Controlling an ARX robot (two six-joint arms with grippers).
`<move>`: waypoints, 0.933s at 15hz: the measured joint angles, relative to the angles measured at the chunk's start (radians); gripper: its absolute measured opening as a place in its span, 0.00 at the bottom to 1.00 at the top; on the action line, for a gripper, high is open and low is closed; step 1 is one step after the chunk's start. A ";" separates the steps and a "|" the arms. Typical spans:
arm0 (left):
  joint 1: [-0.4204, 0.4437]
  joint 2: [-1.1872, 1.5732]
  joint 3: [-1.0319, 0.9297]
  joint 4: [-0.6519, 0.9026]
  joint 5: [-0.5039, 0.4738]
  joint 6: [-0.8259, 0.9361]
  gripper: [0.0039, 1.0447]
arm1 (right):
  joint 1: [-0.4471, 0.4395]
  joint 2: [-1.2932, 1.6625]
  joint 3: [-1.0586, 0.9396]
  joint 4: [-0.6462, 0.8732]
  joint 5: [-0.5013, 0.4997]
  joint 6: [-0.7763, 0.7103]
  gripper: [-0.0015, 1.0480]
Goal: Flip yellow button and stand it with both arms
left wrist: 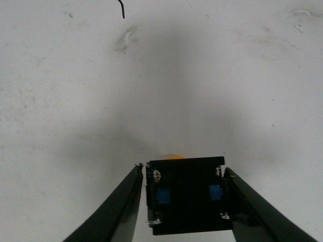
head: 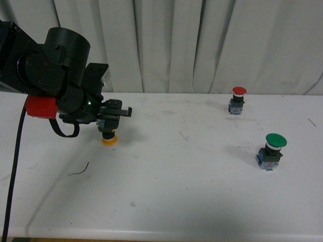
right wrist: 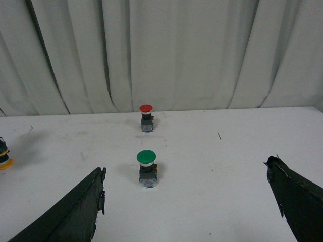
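The yellow button (head: pixel 109 136) stands upside down on the white table (head: pixel 176 201) at the left, its yellow-orange cap on the surface. My left gripper (head: pixel 111 121) is shut on its black-and-blue base. In the left wrist view the base (left wrist: pixel 185 196) sits between the two black fingers (left wrist: pixel 116 209), with a sliver of yellow cap beyond it. The button also shows at the far edge of the right wrist view (right wrist: pixel 4 159). My right gripper (right wrist: pixel 186 201) is open and empty, its fingers (right wrist: pixel 75 209) wide apart above the table; it is not in the front view.
A red-capped button (head: pixel 237 100) stands upright at the back right, and a larger green-capped button (head: pixel 271 150) stands nearer at the right. White curtains (head: pixel 202 45) hang behind the table. A thin dark wire scrap (head: pixel 79 171) lies front left.
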 joint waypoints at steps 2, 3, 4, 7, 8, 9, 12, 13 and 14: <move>-0.002 -0.002 0.000 -0.004 0.000 -0.001 0.35 | 0.000 0.000 0.000 0.000 0.000 0.000 0.94; -0.005 -0.009 -0.005 -0.003 0.002 -0.001 0.34 | 0.000 0.000 0.000 0.000 0.000 0.000 0.94; -0.007 -0.029 -0.026 0.003 0.010 -0.001 0.34 | 0.000 0.000 0.000 0.000 0.000 0.000 0.94; -0.042 -0.248 -0.207 0.116 0.055 -0.011 0.34 | 0.000 0.000 0.000 0.000 0.000 0.000 0.94; -0.062 -0.334 -0.283 0.161 0.057 -0.012 0.34 | 0.000 0.000 0.000 0.000 0.000 0.000 0.94; -0.083 -0.411 -0.353 0.194 0.057 -0.012 0.34 | 0.000 0.000 0.000 0.000 0.000 0.000 0.94; -0.166 -0.723 -0.671 0.275 0.063 -0.041 0.34 | 0.000 0.000 0.000 0.000 0.000 0.000 0.94; -0.169 -0.815 -0.758 0.286 0.064 -0.071 0.34 | 0.000 0.000 0.000 0.000 0.000 0.000 0.94; -0.168 -0.891 -0.819 0.299 0.072 -0.104 0.34 | 0.000 0.000 0.000 0.000 0.000 0.000 0.94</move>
